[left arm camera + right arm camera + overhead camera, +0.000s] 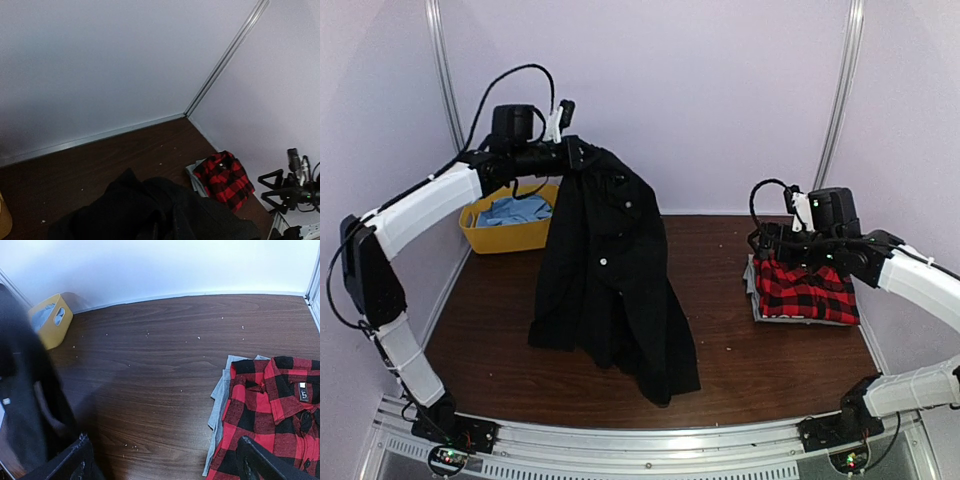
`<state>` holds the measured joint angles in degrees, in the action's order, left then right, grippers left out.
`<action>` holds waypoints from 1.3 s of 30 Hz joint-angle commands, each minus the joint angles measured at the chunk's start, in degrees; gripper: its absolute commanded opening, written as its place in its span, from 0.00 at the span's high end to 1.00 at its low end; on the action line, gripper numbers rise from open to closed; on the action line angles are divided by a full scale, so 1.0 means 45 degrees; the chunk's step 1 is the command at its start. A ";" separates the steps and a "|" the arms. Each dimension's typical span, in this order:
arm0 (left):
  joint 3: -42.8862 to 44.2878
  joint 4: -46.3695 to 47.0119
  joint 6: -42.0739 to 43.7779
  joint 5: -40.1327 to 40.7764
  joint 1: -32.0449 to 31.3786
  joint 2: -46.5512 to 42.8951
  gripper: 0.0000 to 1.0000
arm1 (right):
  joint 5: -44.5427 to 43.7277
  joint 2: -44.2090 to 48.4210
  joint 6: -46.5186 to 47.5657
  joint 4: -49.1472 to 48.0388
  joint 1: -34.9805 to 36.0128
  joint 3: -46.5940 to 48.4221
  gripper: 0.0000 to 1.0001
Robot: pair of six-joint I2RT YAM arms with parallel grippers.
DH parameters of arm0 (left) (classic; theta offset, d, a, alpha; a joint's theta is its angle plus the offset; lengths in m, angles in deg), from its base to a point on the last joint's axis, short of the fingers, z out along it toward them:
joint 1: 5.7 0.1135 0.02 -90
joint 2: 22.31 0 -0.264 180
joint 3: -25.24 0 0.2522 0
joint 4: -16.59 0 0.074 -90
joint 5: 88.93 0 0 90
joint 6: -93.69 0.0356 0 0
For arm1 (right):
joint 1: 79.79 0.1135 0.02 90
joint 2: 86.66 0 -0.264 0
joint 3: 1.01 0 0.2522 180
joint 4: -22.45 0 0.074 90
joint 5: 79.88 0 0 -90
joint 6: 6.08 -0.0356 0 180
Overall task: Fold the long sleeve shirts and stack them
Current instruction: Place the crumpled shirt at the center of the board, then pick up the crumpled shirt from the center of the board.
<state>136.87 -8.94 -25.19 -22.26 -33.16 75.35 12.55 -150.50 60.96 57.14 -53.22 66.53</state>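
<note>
**A:** The table point(740, 350) is dark wood between pale walls. Where is the black shirt point(610, 270)?

**B:** It hangs from your left gripper point(570, 155), which is clamped on its top, and the hem rests on the table. I judge it soft and limp, so take the shoulders.

**A:** And the right side?

**B:** Your right gripper point(162, 452) is spread wide and holds nothing. It hovers above the folded plaid shirt point(807, 293).
</note>
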 commanded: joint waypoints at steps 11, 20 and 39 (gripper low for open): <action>-0.3063 -0.0357 0.0666 0.3079 0.1043 -0.0222 0.02 | 0.0121 -0.5012 -0.1304 -0.2559 0.5168 0.0065 0.00; -0.6038 0.0273 0.0746 0.0851 0.0926 -0.2082 0.08 | 0.0542 -0.7575 -0.1007 -0.1671 0.5718 0.1540 0.41; -0.8841 0.0084 0.1523 0.3544 -0.0605 -0.0654 0.22 | -0.4890 -0.6245 0.1319 0.3943 0.1180 0.5282 0.37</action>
<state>96.56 -8.17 -19.31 -11.29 -34.49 69.15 -8.41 -177.34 65.04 73.05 -52.39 90.02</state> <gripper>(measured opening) 0.783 0.464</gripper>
